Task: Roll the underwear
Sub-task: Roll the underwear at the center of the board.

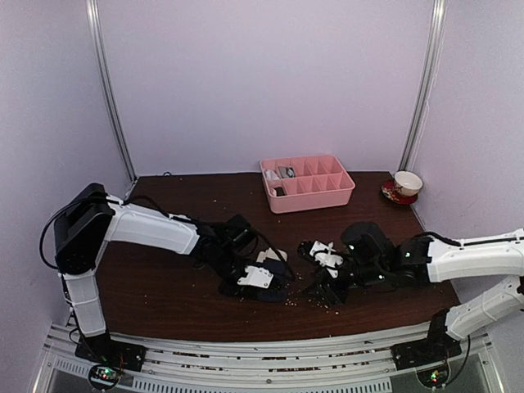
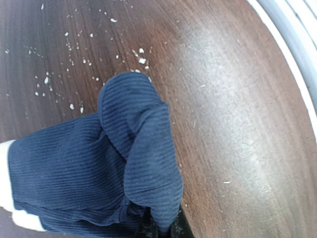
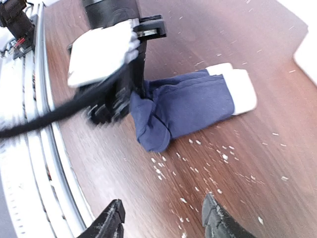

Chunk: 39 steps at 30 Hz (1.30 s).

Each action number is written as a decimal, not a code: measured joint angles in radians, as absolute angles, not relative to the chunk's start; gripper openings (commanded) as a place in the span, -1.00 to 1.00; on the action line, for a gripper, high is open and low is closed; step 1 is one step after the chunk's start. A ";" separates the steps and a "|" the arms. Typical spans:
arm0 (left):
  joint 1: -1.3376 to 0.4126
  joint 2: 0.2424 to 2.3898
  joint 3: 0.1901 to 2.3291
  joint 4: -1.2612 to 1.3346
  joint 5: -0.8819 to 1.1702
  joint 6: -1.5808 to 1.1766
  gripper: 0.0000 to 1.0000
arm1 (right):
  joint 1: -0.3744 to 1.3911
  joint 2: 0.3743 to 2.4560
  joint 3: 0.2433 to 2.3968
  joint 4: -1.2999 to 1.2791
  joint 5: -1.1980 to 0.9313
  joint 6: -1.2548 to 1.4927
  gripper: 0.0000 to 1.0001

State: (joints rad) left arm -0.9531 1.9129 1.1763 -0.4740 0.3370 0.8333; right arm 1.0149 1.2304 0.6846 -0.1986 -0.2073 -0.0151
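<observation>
The navy underwear (image 2: 133, 148) lies bunched on the dark wood table, its cream-white waistband (image 3: 242, 91) turned away from the left arm. My left gripper (image 2: 161, 228) is shut on a fold of the navy cloth at the end opposite the waistband, lifting that fold into a hump. From above, the underwear (image 1: 277, 274) and the left gripper (image 1: 254, 282) sit near the table's front middle. My right gripper (image 3: 163, 218) is open just to the right of the garment, over bare table, with nothing between its fingers. In the top view the right gripper (image 1: 323, 288) is low over the table.
A pink compartment tray (image 1: 327, 196) stands at the back centre with a small grey and dark item (image 1: 285, 173) in one left compartment. A cup on a saucer (image 1: 407, 184) sits at the back right. White crumbs (image 3: 218, 153) dot the wood. The metal rail (image 3: 29, 148) runs along the near edge.
</observation>
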 measured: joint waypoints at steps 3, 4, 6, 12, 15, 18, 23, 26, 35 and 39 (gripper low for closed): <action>-0.924 1.959 1.250 -0.566 0.397 0.825 -1.00 | 1.121 1.122 0.604 -0.160 -0.049 -0.025 0.08; -0.911 1.978 1.277 -0.600 0.425 0.824 -1.00 | 1.153 1.105 0.595 -0.152 -0.014 -0.031 0.08; -0.890 2.017 1.328 -0.661 0.476 0.824 -1.00 | 1.232 1.089 0.580 -0.120 0.059 -0.049 0.07; -0.848 2.106 1.443 -0.800 0.590 0.825 -1.00 | 1.377 1.198 0.590 -0.056 0.178 -0.109 0.08; -0.839 2.144 1.494 -0.863 0.624 0.825 -1.00 | 1.401 1.323 0.636 -0.054 0.222 -0.150 0.06; -0.836 2.168 1.527 -0.905 0.645 0.824 -1.00 | 1.413 1.456 0.723 -0.056 0.282 -0.197 0.06; -0.836 2.195 1.563 -0.957 0.663 0.820 -1.00 | 1.415 1.604 0.839 -0.039 0.365 -0.305 0.04; -0.836 2.206 1.576 -0.978 0.670 0.818 -1.00 | 1.415 1.684 0.888 -0.030 0.395 -0.361 -0.01; -0.836 2.217 1.592 -1.004 0.677 0.815 -1.00 | 1.393 1.842 0.949 -0.022 0.449 -0.445 -0.01; -0.836 2.218 1.592 -1.006 0.678 0.815 -1.00 | 1.368 1.856 0.949 -0.009 0.460 -0.459 -0.10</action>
State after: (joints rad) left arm -0.8356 2.2177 1.5917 -1.0058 0.6781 0.8146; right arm 1.3678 1.8557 0.9493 -0.0093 0.4603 -0.4595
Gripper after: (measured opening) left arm 0.047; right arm 0.482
